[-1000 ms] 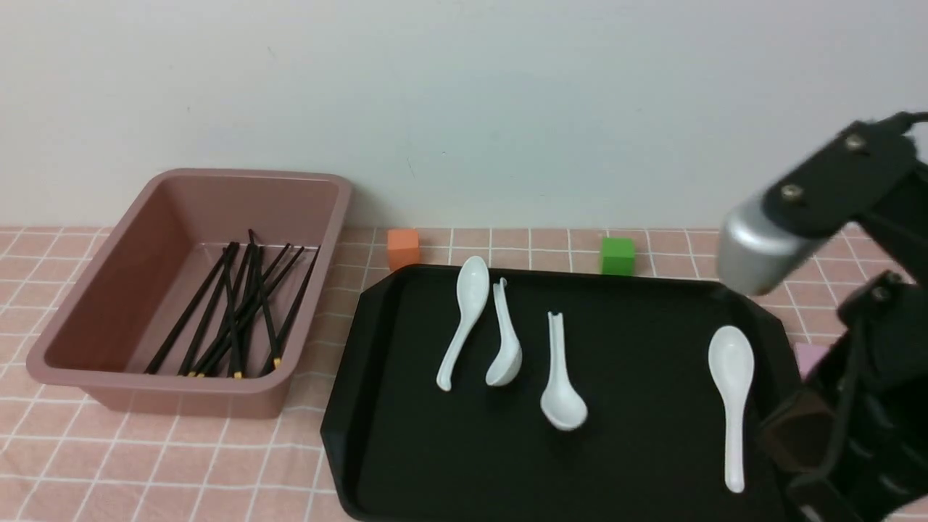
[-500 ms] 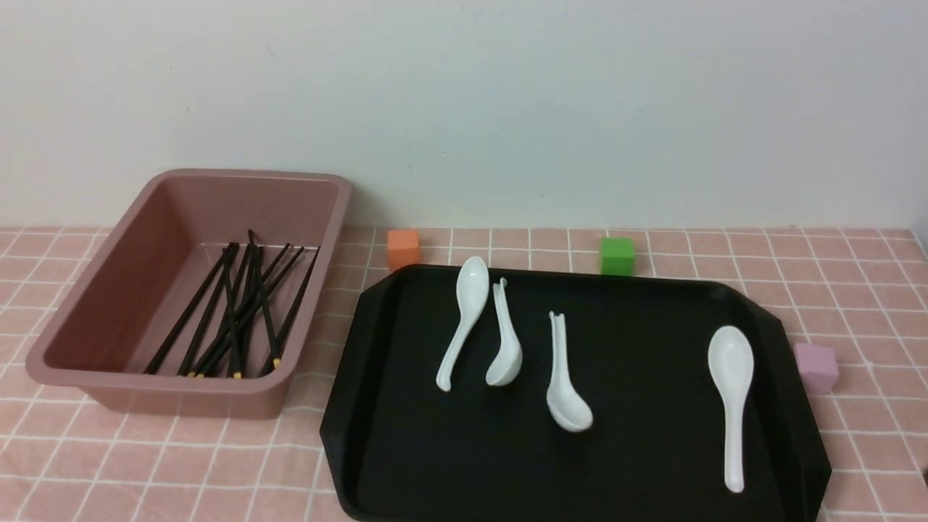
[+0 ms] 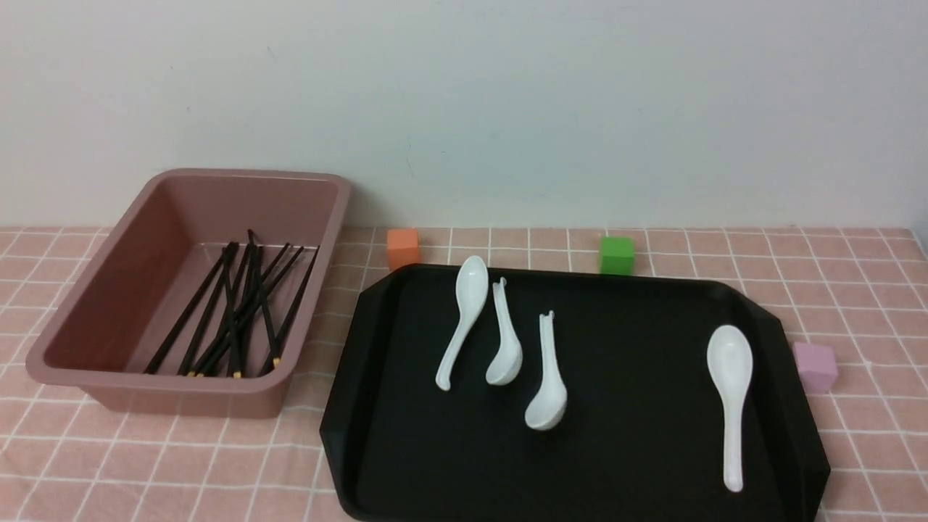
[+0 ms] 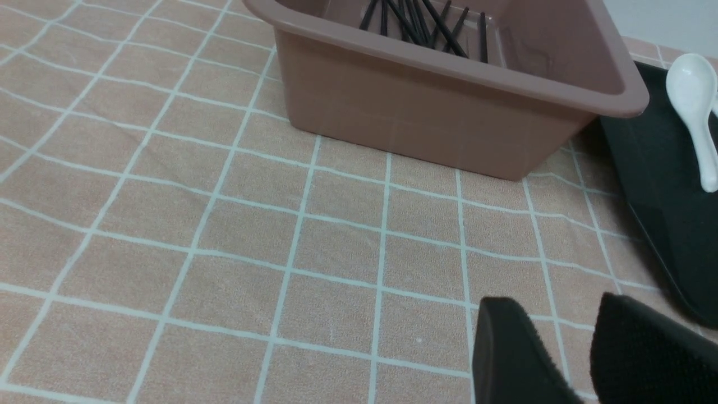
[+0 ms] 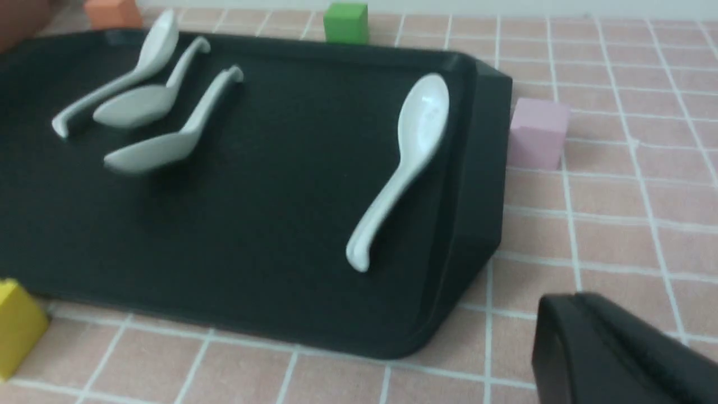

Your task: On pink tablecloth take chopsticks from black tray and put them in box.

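All the chopsticks [image 3: 239,312] I see lie in the dusty-pink box [image 3: 181,395] at the left on the pink tablecloth [image 3: 181,464]. The black tray [image 3: 638,362] to its right holds only white spoons [image 3: 731,391]. Neither arm shows in the front view. In the left wrist view my left gripper [image 4: 558,308] hangs over bare cloth near the box [image 4: 426,106], jaws apart and empty. In the right wrist view my right gripper [image 5: 569,306] is shut and empty over the cloth beside the tray's [image 5: 269,213] corner.
An orange cube [image 3: 403,248] and a green cube [image 3: 617,254] stand behind the tray. A pink cube [image 3: 815,366] sits at its right edge. A yellow cube [image 5: 17,325] shows by the tray's near edge in the right wrist view. A white wall rises behind.
My right arm has pulled back out of the front view. The third spoon from the left has swung its bowl to the left. The chopsticks and box have not moved.
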{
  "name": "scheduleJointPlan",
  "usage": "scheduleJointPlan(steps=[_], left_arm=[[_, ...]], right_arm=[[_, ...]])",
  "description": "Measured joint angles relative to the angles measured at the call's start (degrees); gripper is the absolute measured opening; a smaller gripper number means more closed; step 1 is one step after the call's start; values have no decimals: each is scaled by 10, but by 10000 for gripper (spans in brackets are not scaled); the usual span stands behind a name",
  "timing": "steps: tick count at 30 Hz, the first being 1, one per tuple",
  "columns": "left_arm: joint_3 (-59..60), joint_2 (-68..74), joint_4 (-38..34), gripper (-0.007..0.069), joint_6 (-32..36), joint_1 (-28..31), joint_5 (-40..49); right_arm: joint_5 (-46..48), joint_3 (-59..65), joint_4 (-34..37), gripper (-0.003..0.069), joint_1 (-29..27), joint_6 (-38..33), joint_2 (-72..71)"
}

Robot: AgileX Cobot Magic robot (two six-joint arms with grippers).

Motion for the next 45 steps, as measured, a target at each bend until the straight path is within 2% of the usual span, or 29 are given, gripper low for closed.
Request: scheduleJointPlan(steps=[45], left_arm=[[0,0,0,239,0,0,0]], right_arm=[[14,-2,-6,3,0,0,-3]])
